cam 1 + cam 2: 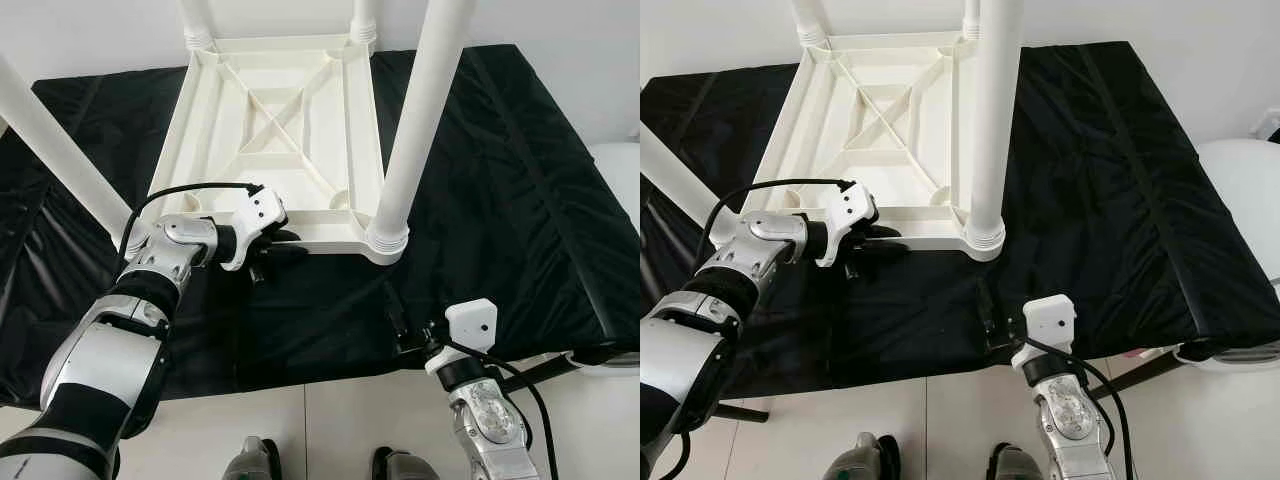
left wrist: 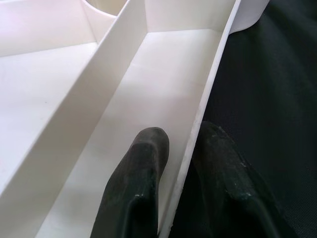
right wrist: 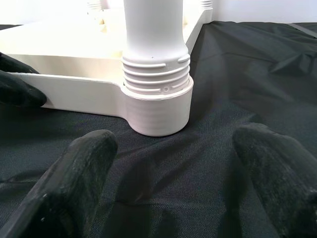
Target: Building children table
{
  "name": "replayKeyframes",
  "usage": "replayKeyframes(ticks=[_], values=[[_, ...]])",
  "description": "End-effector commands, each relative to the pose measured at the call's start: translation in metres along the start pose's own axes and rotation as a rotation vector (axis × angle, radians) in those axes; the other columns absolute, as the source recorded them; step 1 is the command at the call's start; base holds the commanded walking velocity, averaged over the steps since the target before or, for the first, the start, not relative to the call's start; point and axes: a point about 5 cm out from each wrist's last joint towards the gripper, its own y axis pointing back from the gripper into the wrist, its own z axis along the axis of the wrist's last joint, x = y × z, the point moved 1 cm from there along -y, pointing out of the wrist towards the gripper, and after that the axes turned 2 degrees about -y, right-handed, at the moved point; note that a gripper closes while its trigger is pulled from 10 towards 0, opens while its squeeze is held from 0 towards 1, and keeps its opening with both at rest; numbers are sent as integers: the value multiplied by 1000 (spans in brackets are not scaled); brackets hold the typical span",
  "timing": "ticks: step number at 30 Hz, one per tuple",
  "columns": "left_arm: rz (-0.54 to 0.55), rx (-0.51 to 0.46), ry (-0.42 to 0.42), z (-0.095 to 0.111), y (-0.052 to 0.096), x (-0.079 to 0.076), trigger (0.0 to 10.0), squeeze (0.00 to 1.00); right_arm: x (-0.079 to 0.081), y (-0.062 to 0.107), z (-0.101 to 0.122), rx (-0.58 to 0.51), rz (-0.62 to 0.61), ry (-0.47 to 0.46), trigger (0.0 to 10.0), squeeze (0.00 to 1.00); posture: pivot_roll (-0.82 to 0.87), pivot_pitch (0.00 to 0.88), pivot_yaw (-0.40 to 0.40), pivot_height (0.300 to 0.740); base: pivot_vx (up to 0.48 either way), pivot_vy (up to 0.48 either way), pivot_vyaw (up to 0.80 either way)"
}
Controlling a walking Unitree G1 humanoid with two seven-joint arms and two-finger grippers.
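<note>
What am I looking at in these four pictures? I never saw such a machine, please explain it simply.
It is a humanoid robot assembling a white plastic children's table, which lies upside down on a black cloth. The two wide pictures come from cameras in the robot's head, looking down; the two close ones come from cameras on its wrists. The left gripper pinches the table's near edge wall: in the left wrist picture one black finger is inside the wall and the other outside. The right gripper is open, holds nothing, and faces the nearest screwed-in leg. Other legs already stand upward.
</note>
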Motion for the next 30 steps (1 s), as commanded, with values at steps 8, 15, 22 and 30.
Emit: replayKeyframes(ticks=[8, 15, 22, 30], values=[[-177, -149, 18, 24, 7, -1, 10000, 0, 0, -4, -3, -1, -6, 4, 10000, 0, -37, 166, 115, 740, 0, 0, 0], [-126, -344, 13, 69, 25, 21, 10000, 0, -5, -17, -1, -37, -22, 14, 10000, 0, -30, 139, 121, 740, 0, 0, 0], [-113, -364, 0, 72, 27, 21, 10000, 0, -12, -27, 2, -60, -25, 31, 10000, 0, -22, 132, 117, 740, 0, 0, 0], [-105, -393, 17, 73, 30, 19, 10000, 0, -30, -51, 12, -114, -49, 27, 10000, 0, -13, 129, 112, 740, 0, 0, 0]])
